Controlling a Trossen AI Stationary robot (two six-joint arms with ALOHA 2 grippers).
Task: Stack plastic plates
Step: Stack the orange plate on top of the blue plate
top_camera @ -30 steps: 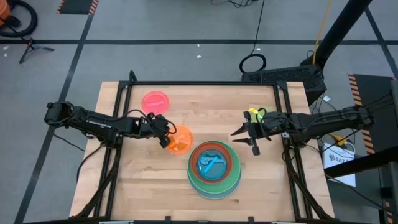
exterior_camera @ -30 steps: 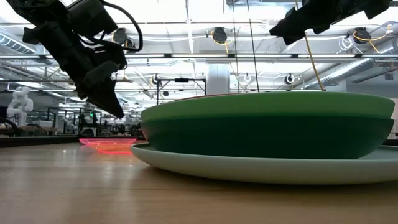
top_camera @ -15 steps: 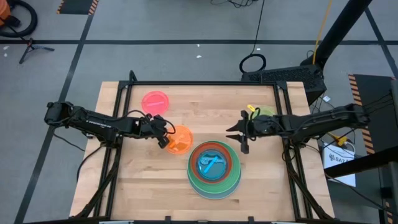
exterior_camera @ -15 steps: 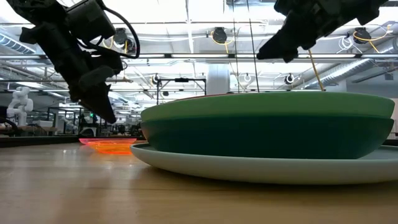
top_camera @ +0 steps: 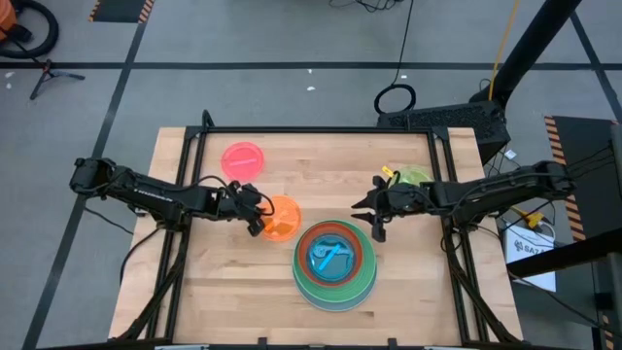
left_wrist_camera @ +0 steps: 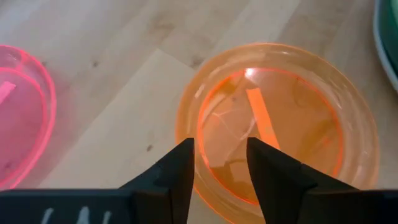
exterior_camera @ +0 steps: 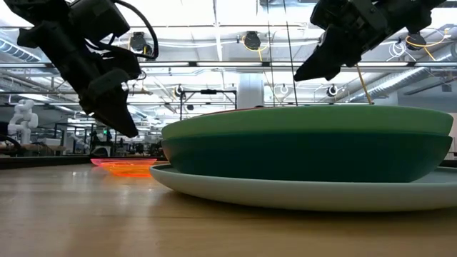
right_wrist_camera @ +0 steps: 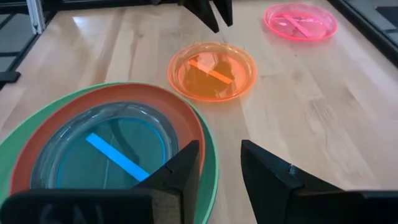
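Observation:
A stack of plates (top_camera: 335, 262) sits near the table's middle front. From the bottom it is light blue (exterior_camera: 285, 194), dark green (exterior_camera: 307, 153), light green (right_wrist_camera: 210, 152), red-orange (right_wrist_camera: 177, 104), with the small cyan plate (right_wrist_camera: 106, 155) on top. A blue plate under the cyan one cannot be made out. The orange plate (left_wrist_camera: 280, 124) lies flat to the stack's far left, the pink plate (top_camera: 243, 158) farther off. The lime plate (top_camera: 415, 177) lies partly under the right arm. My left gripper (left_wrist_camera: 221, 162) hovers open over the orange plate's rim. My right gripper (right_wrist_camera: 221, 162) hangs open above the stack's far right edge.
Bare wood shows along the table's near edge (top_camera: 224, 311) and between the pink plate and the right arm. The table's metal frame (top_camera: 311, 129) runs along its far edge. Cables and a black stand lie on the floor beyond.
My right gripper has moved toward the table's left and down, toward the stack, uncovering more of the lime plate behind it. The plates have stayed where they were.

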